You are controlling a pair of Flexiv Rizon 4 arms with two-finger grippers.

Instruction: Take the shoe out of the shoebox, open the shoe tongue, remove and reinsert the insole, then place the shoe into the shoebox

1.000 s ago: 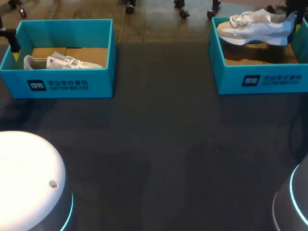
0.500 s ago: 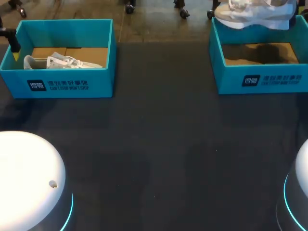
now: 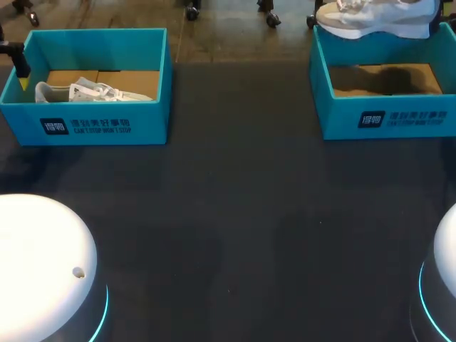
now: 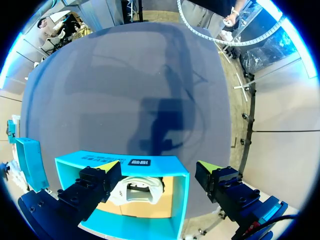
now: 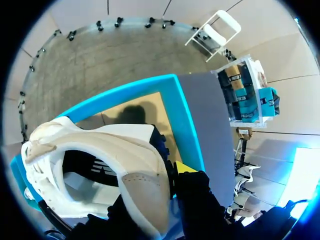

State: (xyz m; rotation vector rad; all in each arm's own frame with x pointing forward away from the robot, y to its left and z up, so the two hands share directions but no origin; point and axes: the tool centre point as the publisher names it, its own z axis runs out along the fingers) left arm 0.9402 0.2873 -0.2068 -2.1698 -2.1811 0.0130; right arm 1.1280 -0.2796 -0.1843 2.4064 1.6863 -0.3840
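Two teal shoeboxes stand at the table's far side. The left shoebox (image 3: 92,121) holds a white shoe (image 3: 89,91) lying on its cardboard floor. My left gripper (image 4: 157,167) hangs open above that box's end, the shoe's (image 4: 136,191) heel opening under it between the spread yellow tips. The right shoebox (image 3: 385,117) has nothing in it. A second white shoe (image 3: 377,18) hangs above its far wall, sole down. My right gripper (image 5: 160,182) is shut on this shoe's (image 5: 100,160) heel rim, one finger inside the collar and one outside.
The white domes of my arm bases sit at the near left (image 3: 43,271) and near right (image 3: 445,278). A wide stretch of dark table (image 3: 235,214) lies between the boxes and the bases.
The right arm lifted the white shoe up out of the right shoebox, to above its far wall. The left arm and the left shoe kept still.
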